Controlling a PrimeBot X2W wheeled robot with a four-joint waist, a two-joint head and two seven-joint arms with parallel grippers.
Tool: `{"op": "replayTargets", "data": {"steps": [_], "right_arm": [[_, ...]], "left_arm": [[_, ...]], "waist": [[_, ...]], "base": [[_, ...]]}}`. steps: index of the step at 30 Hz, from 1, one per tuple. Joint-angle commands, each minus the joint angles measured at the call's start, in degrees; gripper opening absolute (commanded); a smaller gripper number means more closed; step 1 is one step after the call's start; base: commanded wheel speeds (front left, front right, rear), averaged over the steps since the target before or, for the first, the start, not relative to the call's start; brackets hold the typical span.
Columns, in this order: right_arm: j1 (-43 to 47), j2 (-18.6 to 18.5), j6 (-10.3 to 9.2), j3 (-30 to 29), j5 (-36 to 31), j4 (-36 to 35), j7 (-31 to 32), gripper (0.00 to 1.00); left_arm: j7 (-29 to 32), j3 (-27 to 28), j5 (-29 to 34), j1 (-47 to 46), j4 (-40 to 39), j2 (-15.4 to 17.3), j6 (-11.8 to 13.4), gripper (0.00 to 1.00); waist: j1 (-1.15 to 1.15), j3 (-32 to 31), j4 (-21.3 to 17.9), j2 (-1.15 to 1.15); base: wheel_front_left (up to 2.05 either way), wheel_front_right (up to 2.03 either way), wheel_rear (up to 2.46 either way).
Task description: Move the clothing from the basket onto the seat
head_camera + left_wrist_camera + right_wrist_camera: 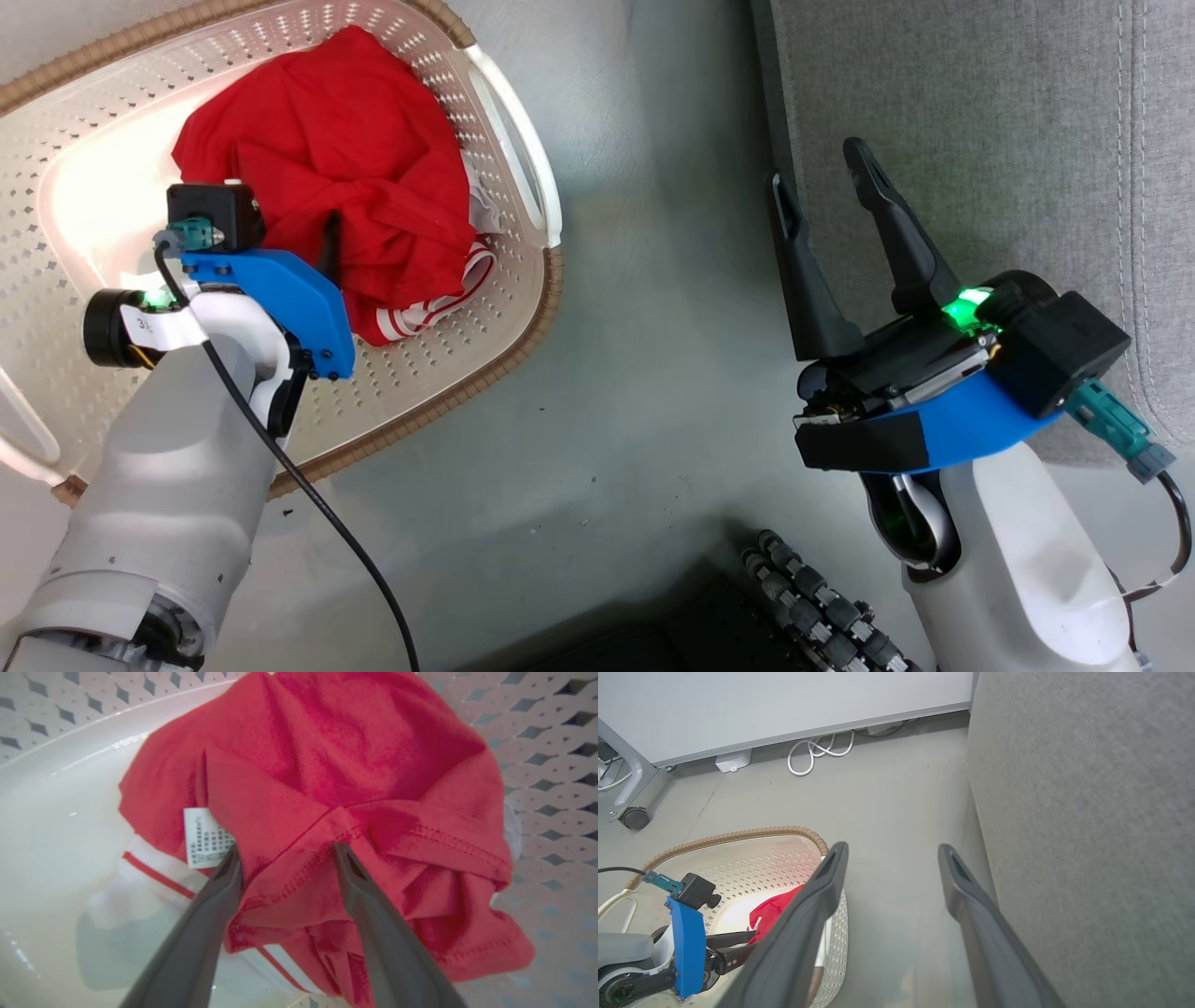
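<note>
Spread wide, the left end effector sets its two fingers astride a hemmed fold of the clothing, one crumpled red heap, garment count unclear, inside the single basket on the floor. Beside the one grey seat, the right end effector hangs wide open, empty.

The clothing in the basket is bright red with white stripes. The basket itself is cream-white, dotted with holes, under a brown woven-look rim; the seat beside it is light grey.
</note>
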Motion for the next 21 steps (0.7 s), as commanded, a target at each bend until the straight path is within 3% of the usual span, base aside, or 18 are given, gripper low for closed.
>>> {"op": "replayTargets", "data": {"steps": [1, 2, 4, 21], "right_arm": [[0.6, 0.12, 0.01, -0.26, -0.04, -0.37, -0.2, 1.0], [0.56, 0.12, 0.01, -0.31, -0.1, -0.41, -0.2, 1.0], [0.41, 0.12, 0.01, -0.4, -0.14, -0.48, -0.2, 1.0], [-2.02, 0.11, 0.01, 0.83, 0.58, 0.39, -0.2, 1.0]], "left_arm": [[0.28, -0.31, -0.11, -0.95, 0.13, 0.13, -0.39, 0.93], [0.34, -0.53, -0.13, -1.02, 0.14, 0.19, -0.4, 0.45], [0.38, -1.09, -0.22, -1.06, -0.04, 0.22, -0.44, 0.0], [-0.28, -4.69, -3.79, -0.23, -2.93, 2.3, -0.36, 0.0]], "waist": [[0.0, -0.02, -0.01, 0.0], [0.0, -0.02, -0.02, 0.0], [0.0, -0.04, -0.04, 0.0], [0.0, -1.92, -0.94, 0.0]], "base": [[0.0, 0.0, 0.0], [0.0, 0.0, 0.0], [0.0, 0.0, 0.0], [0.0, 0.0, 0.0]]}}
